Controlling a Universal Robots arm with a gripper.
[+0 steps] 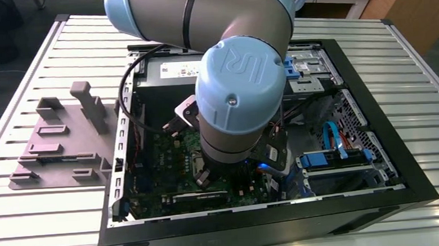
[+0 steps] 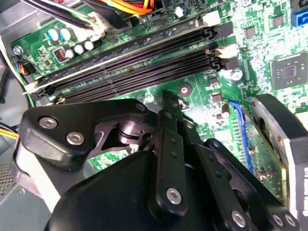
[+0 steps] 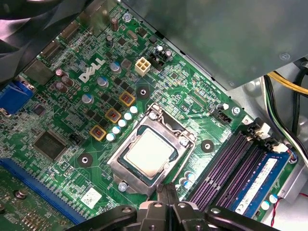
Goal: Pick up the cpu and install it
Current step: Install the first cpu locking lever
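Inside its socket frame point(image 3: 153, 150), cpu point(image 3: 149, 151) flat, silver top upward.

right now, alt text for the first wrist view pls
A silver square cpu sits in the metal-framed socket on a green motherboard. The hand has its fingertips together at the socket's edge, beside dark memory slots.

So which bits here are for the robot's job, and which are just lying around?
For the job:
- cpu, sitting in its socket on the motherboard
- gripper, right beside the socket

Just lying around:
- grey tray on the table, at the exterior view's left
- memory slots
- blue cables in the case
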